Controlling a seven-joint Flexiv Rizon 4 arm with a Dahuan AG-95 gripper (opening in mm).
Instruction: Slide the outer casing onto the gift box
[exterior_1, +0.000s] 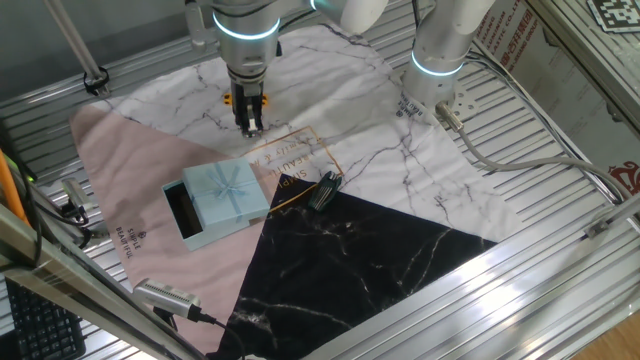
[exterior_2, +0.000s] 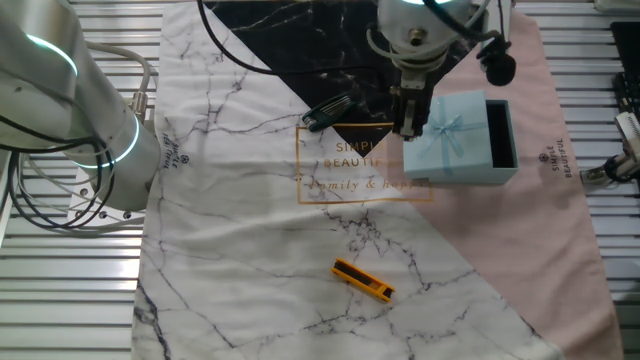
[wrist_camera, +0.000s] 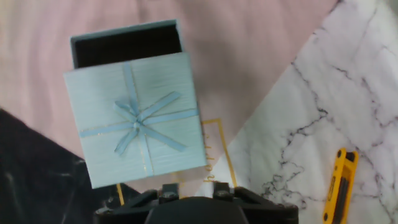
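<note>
While the ribbed metal table carries a cloth in white marble, pink and black marble panels, the robot arm's end effector hangs above the cloth's white part near its gold-printed square, clear of everything on the cloth. Its two fingers look close together in the fixed views, with nothing between them, though whether they meet I cannot tell; the hand view shows only the dark base of the fingers. Near the middle of the table, on the pink panel beside the black one, lies the flat square pale blue cardboard outer casing with its same-coloured ribbon and bow on top. It sits most of the way over the shallow pale blue gift box, whose black inside shows as an open strip at one end, on the side away from the end effector. A dark clip-like object lies just beside the gold print, and a small yellow and black utility knife rests on the white marble part, well apart from the casing.
</note>
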